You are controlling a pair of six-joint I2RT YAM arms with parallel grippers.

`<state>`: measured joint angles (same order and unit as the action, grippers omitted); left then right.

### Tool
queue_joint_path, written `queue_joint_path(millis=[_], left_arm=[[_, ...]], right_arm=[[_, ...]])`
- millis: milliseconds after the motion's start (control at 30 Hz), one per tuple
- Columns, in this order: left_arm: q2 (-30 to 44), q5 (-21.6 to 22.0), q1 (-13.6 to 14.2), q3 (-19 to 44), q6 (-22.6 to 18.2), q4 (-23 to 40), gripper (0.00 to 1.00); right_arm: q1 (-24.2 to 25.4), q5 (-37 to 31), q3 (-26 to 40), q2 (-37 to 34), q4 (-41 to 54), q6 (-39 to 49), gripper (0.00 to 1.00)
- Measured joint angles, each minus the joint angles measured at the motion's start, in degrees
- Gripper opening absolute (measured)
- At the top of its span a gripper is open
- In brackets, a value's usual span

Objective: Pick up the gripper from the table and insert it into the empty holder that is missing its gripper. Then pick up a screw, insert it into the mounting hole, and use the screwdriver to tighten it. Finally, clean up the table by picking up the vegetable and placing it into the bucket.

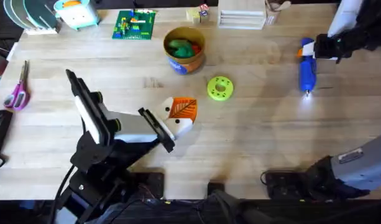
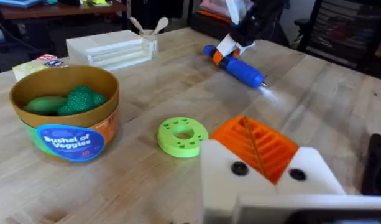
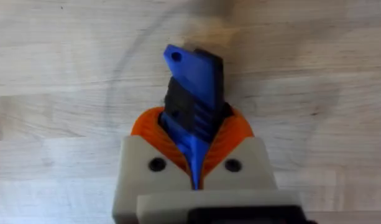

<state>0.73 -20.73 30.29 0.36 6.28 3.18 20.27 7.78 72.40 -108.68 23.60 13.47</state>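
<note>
The light butcher-block table (image 1: 252, 143) is being used as the work surface, with clutter lined along its far edge at the top of the overhead frame. Nearest the bases, at lower centre of that frame, the left gripper (image 1: 183, 115) is being held low over the wood, its white fingers pressed together with the orange ribbed pads meeting and nothing between them. Just beyond it, a lime-green disc (image 1: 220, 88) is lying flat, and farther up the frame the yellow bucket (image 1: 184, 59) is standing with green vegetable pieces (image 1: 183, 47) already inside. At the upper right, the blue screwdriver (image 1: 307, 71) is being gripped at its rear end by the right gripper (image 3: 193, 165), the pads clamped on the blue body, while the lit tip is pointing down the frame. Whether the tool is resting on the wood cannot be told. With so short a hold at the tail, the screwdriver is judged liable to pivot or slip if swung quickly, and the tip could be dragged across the wood or knocked into the disc.
</note>
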Motion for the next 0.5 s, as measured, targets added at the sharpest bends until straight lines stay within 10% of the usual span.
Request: queue_joint_path(millis=[500], left_arm=[[0.0, 0.0, 0.01, 0.0, 0.0, 0.0, 0.009]], right_arm=[[-0.02, 0.01, -0.01, 19.58, 10.9, -0.02, 0.025]])
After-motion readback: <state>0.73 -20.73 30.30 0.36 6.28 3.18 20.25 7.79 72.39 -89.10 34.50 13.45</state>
